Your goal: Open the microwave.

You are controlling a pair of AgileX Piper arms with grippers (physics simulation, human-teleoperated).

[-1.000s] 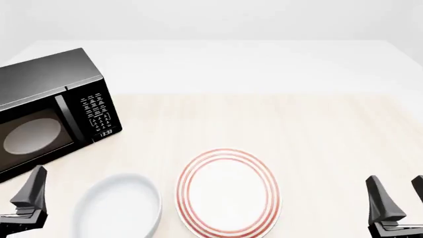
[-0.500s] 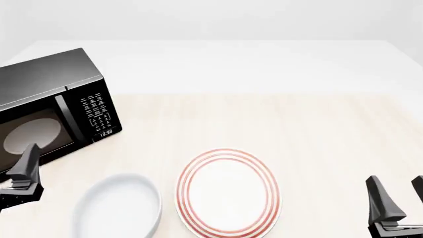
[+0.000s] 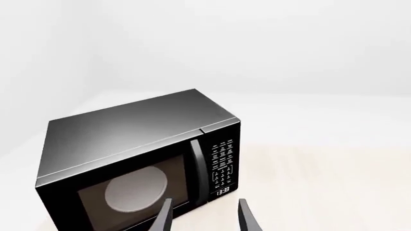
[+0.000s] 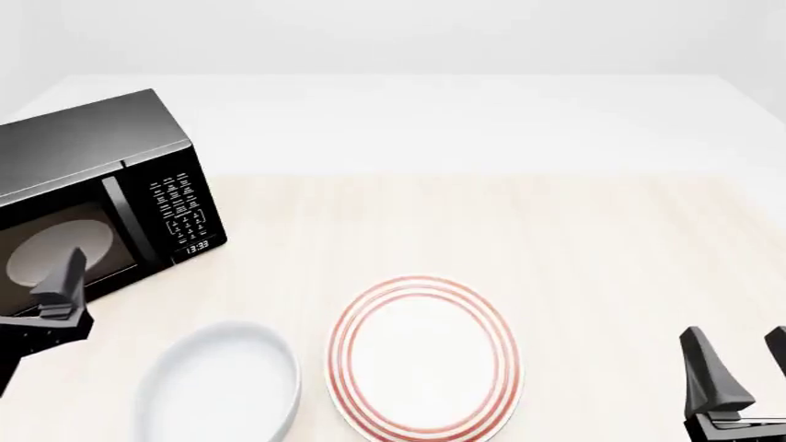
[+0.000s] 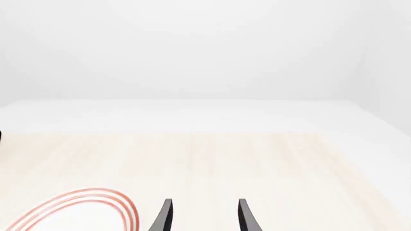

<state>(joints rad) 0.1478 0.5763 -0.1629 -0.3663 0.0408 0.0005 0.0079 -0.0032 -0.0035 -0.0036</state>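
Microwave (image 4: 92,175): glossy black casing, dark glass door. Table (image 4: 516,230): pale, matt wood-grain surface. Plate (image 4: 424,357) and bowl (image 4: 221,387): smooth, glazed, ceramic-looking. Gripper fingers (image 3: 164,219): matt black.

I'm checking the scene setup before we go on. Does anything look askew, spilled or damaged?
Nothing spilled or damaged. Only the microwave sits turned at an angle to the table edge, door shut, partly out of frame. The white bowl and red-ringed plate lie flat.
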